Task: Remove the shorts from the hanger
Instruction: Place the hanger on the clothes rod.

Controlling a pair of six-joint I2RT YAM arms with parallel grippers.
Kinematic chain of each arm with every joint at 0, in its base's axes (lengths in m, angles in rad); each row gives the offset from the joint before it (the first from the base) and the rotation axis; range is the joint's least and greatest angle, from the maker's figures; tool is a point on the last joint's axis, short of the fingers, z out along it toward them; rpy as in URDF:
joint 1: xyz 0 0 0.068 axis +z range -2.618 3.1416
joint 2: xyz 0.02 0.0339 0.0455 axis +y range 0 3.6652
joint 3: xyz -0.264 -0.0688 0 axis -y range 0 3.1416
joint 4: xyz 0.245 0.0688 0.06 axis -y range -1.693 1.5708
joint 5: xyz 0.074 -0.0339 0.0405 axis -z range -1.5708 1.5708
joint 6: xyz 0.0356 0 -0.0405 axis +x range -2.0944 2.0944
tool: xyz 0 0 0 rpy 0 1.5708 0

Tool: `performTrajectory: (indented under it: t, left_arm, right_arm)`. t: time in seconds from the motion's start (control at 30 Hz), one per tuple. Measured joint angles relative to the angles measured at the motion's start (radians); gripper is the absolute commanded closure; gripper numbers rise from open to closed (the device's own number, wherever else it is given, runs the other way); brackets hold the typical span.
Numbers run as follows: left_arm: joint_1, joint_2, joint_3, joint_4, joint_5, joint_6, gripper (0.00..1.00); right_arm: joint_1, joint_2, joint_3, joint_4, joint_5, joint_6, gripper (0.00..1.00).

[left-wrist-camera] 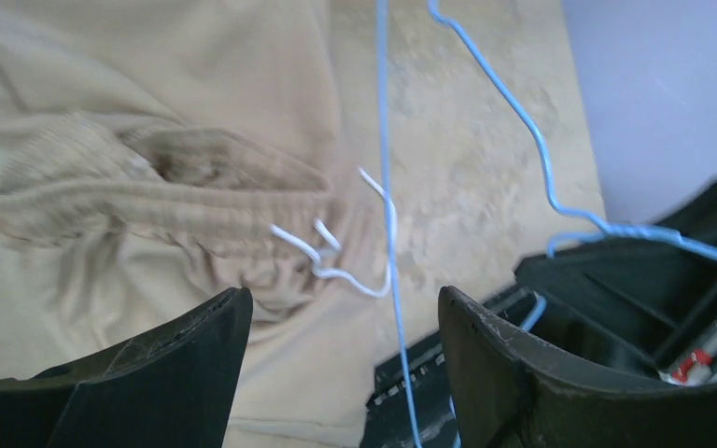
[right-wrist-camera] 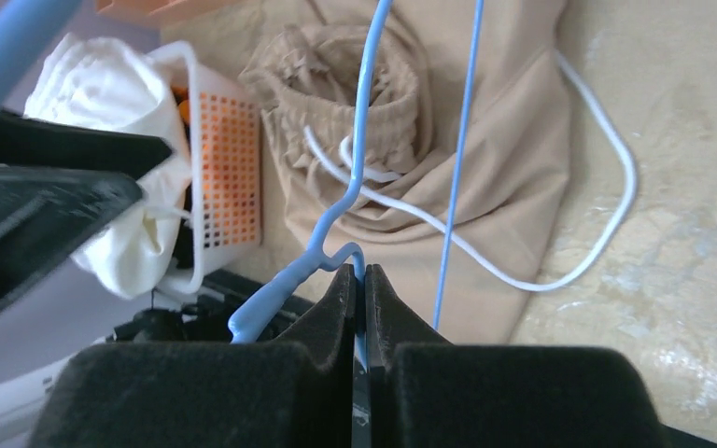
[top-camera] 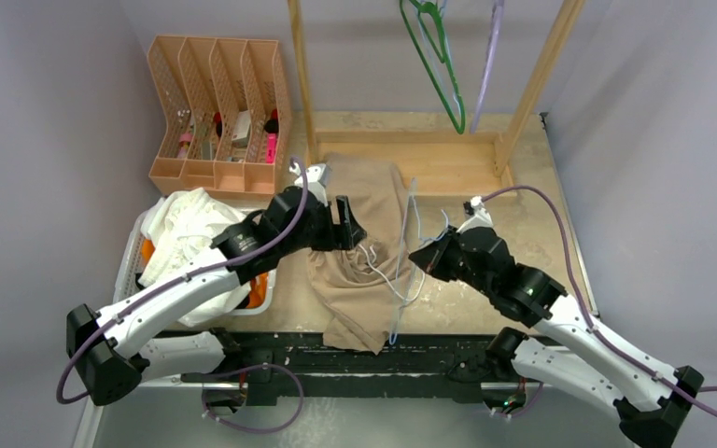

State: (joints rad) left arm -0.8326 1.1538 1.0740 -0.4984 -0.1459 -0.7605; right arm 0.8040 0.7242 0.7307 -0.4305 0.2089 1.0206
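The beige shorts (top-camera: 359, 252) lie crumpled on the table, their white drawstring (right-wrist-camera: 607, 159) trailing to the right. A thin blue wire hanger (top-camera: 403, 271) stands along their right edge. I cannot tell whether cloth is still on it. My right gripper (top-camera: 427, 254) is shut on the hanger's wire near its hook (right-wrist-camera: 361, 273). My left gripper (top-camera: 347, 224) is open over the shorts' waistband (left-wrist-camera: 149, 191). In the left wrist view, one hanger wire (left-wrist-camera: 387, 187) runs between its fingers (left-wrist-camera: 344, 308), untouched. White shorts (top-camera: 187, 224) and orange shorts (top-camera: 149, 252) lie in the basket. Black cloth shows beneath them.
A white mesh basket (top-camera: 266, 303) stands at the front left. An orange file organiser (top-camera: 215, 112) with small items is at the back left. A wooden rack (top-camera: 411, 149) at the back carries a green hanger (top-camera: 439, 65) and a purple one (top-camera: 490, 56).
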Motion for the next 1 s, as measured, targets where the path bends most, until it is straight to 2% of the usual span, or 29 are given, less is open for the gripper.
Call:
performTrajectory:
  t: [0.07,0.13,0.27,0.4,0.67,0.83,0.9,1.0]
  left_arm:
    - [-0.001,-0.031,-0.078,0.086,0.099,-0.015,0.29]
    - [-0.003,-0.039,-0.132,0.121,0.124,-0.034,0.29]
    - [-0.003,-0.057,-0.163,0.119,0.053,-0.093,0.25]
    - [-0.002,-0.089,-0.155,0.194,0.018,-0.160,0.25]
    - [-0.001,-0.006,-0.148,0.362,0.014,-0.392,0.25]
    - [-0.001,0.002,-0.240,0.486,-0.021,-0.594,0.40]
    - [-0.001,0.002,-0.261,0.496,-0.037,-0.645,0.52]
    - [-0.001,0.003,-0.267,0.498,-0.053,-0.712,0.77]
  right_arm:
    - [0.000,0.023,0.002,0.036,-0.042,-0.035,1.00]
    - [0.000,0.059,0.008,0.081,-0.098,-0.080,1.00]
    - [0.000,0.128,0.020,0.148,-0.179,-0.159,1.00]
    - [0.000,0.138,0.020,0.210,-0.249,-0.227,1.00]
    - [0.000,0.180,0.021,0.288,-0.338,-0.288,1.00]
    - [0.000,0.204,0.021,0.328,-0.392,-0.306,1.00]
    - [0.000,0.208,0.021,0.334,-0.409,-0.309,1.00]
    - [0.000,0.212,0.021,0.345,-0.419,-0.313,1.00]
